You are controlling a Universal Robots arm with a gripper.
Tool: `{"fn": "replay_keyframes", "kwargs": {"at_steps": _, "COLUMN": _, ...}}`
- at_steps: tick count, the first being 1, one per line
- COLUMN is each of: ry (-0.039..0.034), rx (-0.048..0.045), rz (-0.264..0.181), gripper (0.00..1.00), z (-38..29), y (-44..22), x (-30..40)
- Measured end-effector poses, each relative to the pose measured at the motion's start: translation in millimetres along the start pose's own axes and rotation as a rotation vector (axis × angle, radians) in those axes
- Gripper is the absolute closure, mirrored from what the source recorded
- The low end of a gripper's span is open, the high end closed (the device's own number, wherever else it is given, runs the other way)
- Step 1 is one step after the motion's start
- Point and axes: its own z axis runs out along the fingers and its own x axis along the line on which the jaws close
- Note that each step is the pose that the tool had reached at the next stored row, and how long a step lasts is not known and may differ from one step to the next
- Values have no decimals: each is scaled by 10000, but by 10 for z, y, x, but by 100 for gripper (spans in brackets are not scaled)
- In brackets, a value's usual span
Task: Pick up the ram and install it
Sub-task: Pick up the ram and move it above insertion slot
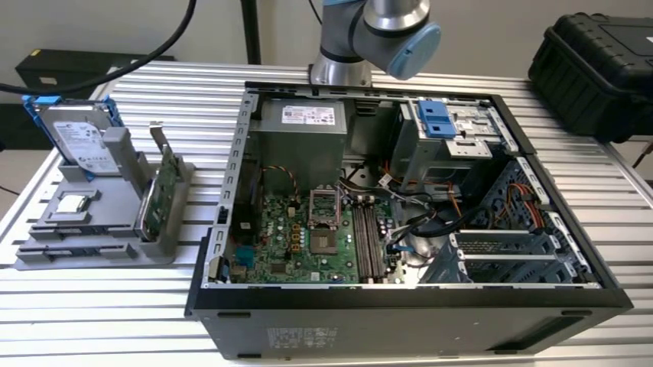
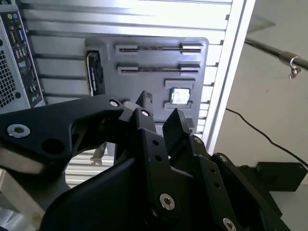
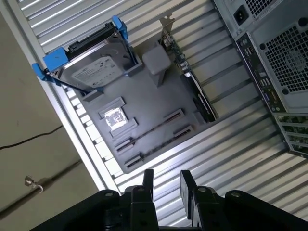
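Gripper (image 3: 166, 177) open, two fingers parted, holding nothing, above one grey holder (image 3: 144, 103) near bench (image 3: 231, 144) edge. Holder carries one drive (image 3: 91, 67), one card (image 1: 155, 200), one chip (image 3: 114, 118) and two slot rows. Ram (image 3: 148, 130) seems to be in neither row; cannot tell surely. One case (image 1: 408, 302) beside holder.

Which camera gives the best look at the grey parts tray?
The first wrist view: the grey parts tray lies whole, seen from above. The exterior view shows the tray at a slant; in the second wrist view the fingers hide part of it.
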Motion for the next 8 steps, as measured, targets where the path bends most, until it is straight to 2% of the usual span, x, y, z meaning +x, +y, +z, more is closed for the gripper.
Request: {"fn": "replay_keyframes", "kwargs": {"at_steps": 8, "ry": -37, "rx": 13, "rz": 766, "gripper": 0, "z": 0, "y": 0, "x": 0}}
